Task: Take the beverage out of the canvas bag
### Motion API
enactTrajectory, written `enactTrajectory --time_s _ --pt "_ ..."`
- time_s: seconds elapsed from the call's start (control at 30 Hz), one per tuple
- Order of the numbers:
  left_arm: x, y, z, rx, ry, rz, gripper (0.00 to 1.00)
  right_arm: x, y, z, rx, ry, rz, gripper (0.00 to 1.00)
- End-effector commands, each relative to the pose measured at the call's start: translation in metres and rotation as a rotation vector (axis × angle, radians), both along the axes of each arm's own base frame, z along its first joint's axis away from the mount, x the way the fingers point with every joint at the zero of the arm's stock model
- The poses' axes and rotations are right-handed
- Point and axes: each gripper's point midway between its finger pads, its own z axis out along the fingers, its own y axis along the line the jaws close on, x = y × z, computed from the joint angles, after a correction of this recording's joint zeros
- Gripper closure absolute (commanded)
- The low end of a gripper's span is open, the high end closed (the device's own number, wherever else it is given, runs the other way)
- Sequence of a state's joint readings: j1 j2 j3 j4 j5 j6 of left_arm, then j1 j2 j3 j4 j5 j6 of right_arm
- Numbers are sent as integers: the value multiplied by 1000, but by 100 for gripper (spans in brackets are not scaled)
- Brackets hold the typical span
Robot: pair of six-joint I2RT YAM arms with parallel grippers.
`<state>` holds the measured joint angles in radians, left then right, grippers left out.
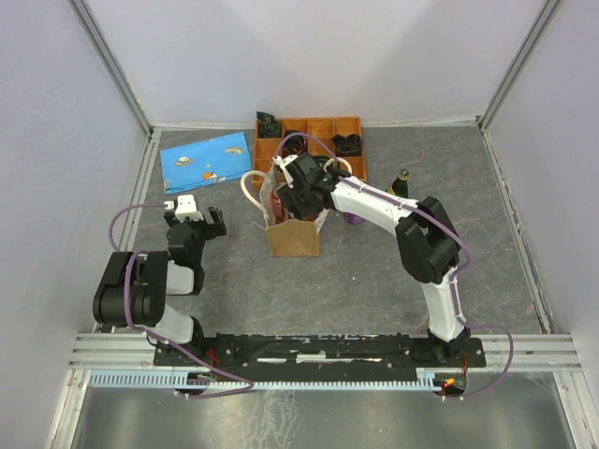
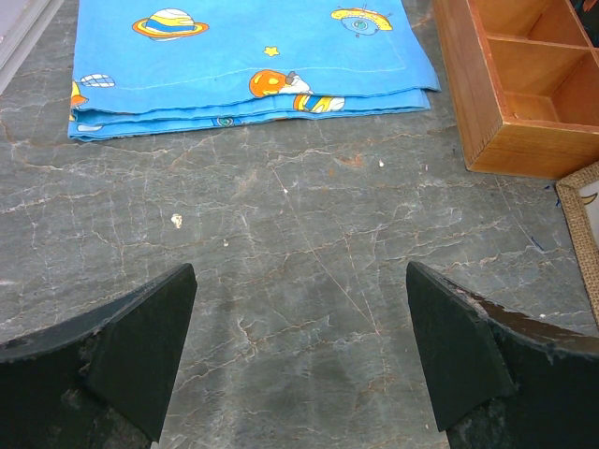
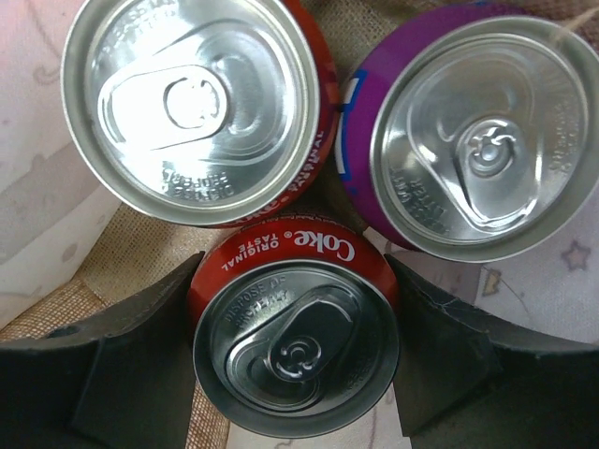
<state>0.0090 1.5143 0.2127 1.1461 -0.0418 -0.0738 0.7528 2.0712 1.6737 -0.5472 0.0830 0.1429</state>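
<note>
I am at the grasp step. My right jaws are down inside the canvas bag [image 1: 293, 238], which stands upright near the middle of the worktop [image 1: 374, 290], just in front of the orange tray [image 1: 323, 126]. They pinch the Coke can [image 3: 298, 351], one finger against each side of its wall.

The can is in the bag, close against a second red can [image 3: 192, 103] and a purple can [image 3: 473, 140]. It stands upright with its long axis vertical. Its lid and pull tab face up at my wrist camera.

The next move, as I judge it, is a straight lift along that axis. The grip must be firm enough that the smooth wall does not slip, and the lift must not drag the neighbours or the bag's fabric.

My left jaws are spread and hold nothing, over bare worktop toward the left edge, short of the blue cloth [image 2: 243, 56].
</note>
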Motion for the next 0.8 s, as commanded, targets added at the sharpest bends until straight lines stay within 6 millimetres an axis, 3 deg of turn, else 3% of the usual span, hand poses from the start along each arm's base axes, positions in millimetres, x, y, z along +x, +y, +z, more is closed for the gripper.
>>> enactTrajectory --time_s 0.0,0.27,0.5,0.77 --pt "9 -2 14 46 -48 -23 1 14 23 65 94 -145 47 100" --pt "9 -2 14 47 -47 -22 1 10 16 151 150 -299 86 100" --pt "9 -1 14 46 -47 -22 1 2 9 208 210 -415 84 100" --pt "9 -2 14 46 -47 -24 1 -17 -21 287 300 -601 25 100"
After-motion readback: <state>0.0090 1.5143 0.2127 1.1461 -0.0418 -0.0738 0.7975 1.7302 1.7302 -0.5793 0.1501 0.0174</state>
